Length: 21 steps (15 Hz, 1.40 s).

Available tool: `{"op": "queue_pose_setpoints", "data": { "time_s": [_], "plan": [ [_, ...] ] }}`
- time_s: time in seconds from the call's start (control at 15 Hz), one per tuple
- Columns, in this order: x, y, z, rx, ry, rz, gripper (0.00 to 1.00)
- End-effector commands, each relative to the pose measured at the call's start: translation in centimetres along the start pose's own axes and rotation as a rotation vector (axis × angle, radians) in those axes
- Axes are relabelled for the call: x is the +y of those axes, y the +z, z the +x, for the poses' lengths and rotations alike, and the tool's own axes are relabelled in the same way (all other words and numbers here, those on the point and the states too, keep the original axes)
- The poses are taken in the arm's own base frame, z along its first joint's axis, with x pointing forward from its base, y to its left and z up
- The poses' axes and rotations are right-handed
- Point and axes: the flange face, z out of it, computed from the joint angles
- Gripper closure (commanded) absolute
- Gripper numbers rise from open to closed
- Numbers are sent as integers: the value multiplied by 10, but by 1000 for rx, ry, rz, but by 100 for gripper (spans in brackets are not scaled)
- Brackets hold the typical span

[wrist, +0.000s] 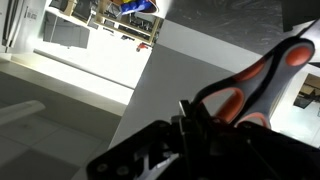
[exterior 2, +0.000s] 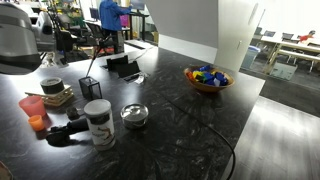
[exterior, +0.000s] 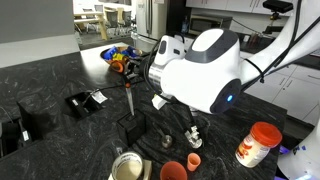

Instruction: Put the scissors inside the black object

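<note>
My gripper (exterior: 127,74) is shut on the scissors (exterior: 130,100) by their orange-red handles. The dark blades hang point down, with the tips just above the black object (exterior: 136,130), a low black box on the dark counter. In an exterior view the scissors (exterior 2: 92,65) show as a thin slanted line over the black box (exterior 2: 92,88). In the wrist view the handle loops (wrist: 250,85) stand right at the shut jaws (wrist: 190,120). The blades and the box are hidden there.
A bowl of colourful items (exterior: 118,58) (exterior 2: 207,77) stands behind. A flat black item with a white label (exterior: 85,100), a white canister with an orange lid (exterior: 258,143) (exterior 2: 98,122), orange-red cups (exterior: 172,170) (exterior 2: 33,105) and a metal tin (exterior 2: 134,115) surround the box.
</note>
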Motion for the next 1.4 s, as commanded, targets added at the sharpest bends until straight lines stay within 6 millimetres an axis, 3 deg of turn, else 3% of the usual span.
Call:
{"op": "queue_pose_setpoints", "data": {
  "time_s": [0.0, 1.33],
  "plan": [
    [0, 1, -4, 37, -12, 2, 98],
    [-22, 5, -21, 124, -69, 69, 98]
  ]
}}
